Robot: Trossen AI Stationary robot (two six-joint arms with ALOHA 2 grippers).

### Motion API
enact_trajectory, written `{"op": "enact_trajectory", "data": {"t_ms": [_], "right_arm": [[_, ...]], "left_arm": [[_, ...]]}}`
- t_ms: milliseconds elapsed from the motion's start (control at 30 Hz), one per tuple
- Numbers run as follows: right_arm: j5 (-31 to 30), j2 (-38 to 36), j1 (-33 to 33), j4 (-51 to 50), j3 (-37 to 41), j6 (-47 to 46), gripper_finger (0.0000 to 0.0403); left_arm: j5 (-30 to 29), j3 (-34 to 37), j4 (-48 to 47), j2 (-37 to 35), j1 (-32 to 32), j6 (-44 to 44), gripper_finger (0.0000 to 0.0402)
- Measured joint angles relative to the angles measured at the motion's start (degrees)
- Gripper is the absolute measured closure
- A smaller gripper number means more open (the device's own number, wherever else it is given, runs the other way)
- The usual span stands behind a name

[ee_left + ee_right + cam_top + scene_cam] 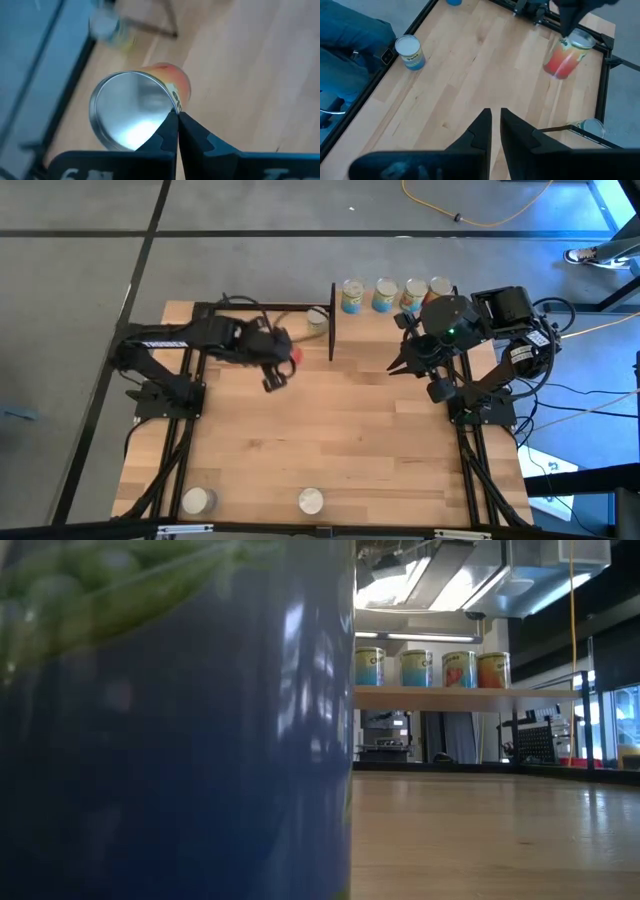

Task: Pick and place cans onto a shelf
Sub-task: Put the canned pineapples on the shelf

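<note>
On the left, the low view is half blocked by one blue can (170, 740) standing right against the camera. Its top and base are cut off, and only a band of green peas is made out on its label.

The left gripper (175, 120) is seen clenched on the rim of an orange-red can (131, 112), fingertips pressed together at the edge of its silvery top. This can is held tilted above the table (350, 430), just left of the shelf's black post (332, 322). A few dark letters on its label are cut off by the fingers and cannot be read.

Two cans (198, 500) (311, 500) are found at the table's near edge; only their tops show from above, so their labels are hidden there. One more can (317, 319) stands on the table beside the post, blurred in the left wrist view.

Further right, four cans (369, 667) (415, 668) (459, 669) (492, 670) are lined up on the shelf (470, 697): two blue-labelled, two orange. Their writing is too small to be read. Eight cans are counted in all.

The right gripper (495, 122) is held over the table's right side, its fingers a narrow gap apart with nothing between them.
</note>
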State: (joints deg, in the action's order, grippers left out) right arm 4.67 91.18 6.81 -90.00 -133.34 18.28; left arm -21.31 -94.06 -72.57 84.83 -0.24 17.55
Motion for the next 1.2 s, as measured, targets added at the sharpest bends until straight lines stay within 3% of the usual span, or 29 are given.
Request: {"op": "enact_trajectory", "data": {"t_ms": [167, 533, 700, 1200], "right_arm": [[-0.02, 0.0, 0.0, 0.0, 0.0, 0.01, 0.0361], [-0.01, -0.4, 0.0, -0.05, 0.0, 0.51, 0.0361], [0.11, -1.67, 0.0, -0.16, 0.0, 0.66, 0.0361], [0.02, -4.7, -0.02, 0.05, -0.04, 0.2, 0.0361]], "left_arm": [[0.01, -11.6, 1.54, 8.2, -5.51, -7.46, 0.0401], [10.14, -29.31, 5.47, 29.1, -8.1, -29.83, 0.0401], [12.44, -30.5, 7.98, 35.09, -8.01, -36.25, 0.0402], [12.24, -30.43, 7.55, 45.62, -7.59, -37.66, 0.0401]]}}
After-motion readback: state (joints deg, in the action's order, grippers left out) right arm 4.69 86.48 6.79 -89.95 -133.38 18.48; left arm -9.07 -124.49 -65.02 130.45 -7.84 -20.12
